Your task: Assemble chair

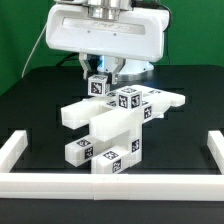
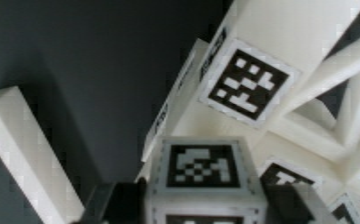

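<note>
Jaws of the gripper (image 1: 101, 74) stand closed on a small tagged block (image 1: 97, 87) at the top of the chair (image 1: 113, 125). Nearest the camera, a white border rail (image 1: 110, 182) runs across; behind it the chair's stacked slabs lie mid-table. Judged step: seating this block. Next move likely calls for opening the jaws to let go of the block.

Dark table (image 1: 35, 110) lies bare on both sides of the chair (image 1: 112, 125), between it and the white border rails (image 1: 15, 150). The part-built chair fills the middle and reaches the front rail. From above, the gripper (image 1: 100, 78) blocks access to its top block (image 1: 97, 86).
</note>
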Controlling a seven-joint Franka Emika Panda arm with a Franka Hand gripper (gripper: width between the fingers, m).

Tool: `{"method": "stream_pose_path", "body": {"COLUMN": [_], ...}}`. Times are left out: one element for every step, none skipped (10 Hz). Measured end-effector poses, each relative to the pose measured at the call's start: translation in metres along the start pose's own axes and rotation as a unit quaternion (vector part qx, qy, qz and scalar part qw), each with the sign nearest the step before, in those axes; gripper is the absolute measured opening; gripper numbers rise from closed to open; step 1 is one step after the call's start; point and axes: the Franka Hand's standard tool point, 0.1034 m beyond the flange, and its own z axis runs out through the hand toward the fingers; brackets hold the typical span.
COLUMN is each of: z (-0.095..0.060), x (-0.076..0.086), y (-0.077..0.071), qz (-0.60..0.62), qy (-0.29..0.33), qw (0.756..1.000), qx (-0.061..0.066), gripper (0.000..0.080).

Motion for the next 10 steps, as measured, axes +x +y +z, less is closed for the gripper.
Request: {"method": "stream_pose_path", "body": {"z": [0.0028,0.0028,0.0028,0.0029,0.003,0.003,0.003,0.003,0.0031,0.0031], "x": [-0.0007,0.0003,0.0006,0.0005,0.0005,0.0005,0.0004,0.0004,0.0004,0.0004], "y": [-0.0006,-0.0008,-0.0007,-0.0007,-0.0007,-0.0006,-0.0006,-0.0006,-0.0006,-0.0006], "qz": [-0.003,-0.003,-0.003,-0.003,-0.004,-0.004,-0.004,-0.004,-0.004,-0.004], "qy": [0.002,0.005,0.006,0.006,0.006,0.006,0.006,0.006,0.006,0.006], "qw": [1.0,1.0,1.0,1.0,1.0,1.0,1.0,1.0,1.0,1.0], "qx": [-0.003,-0.004,-0.004,-0.004,-0.004,-0.004,-0.004,-0.004,-0.004,-0.004], "gripper": [0.0284,0.0284,0.0284,0.0284,0.0373,0.0511,0.0607,0.0607,0.0641,0.0641]}}
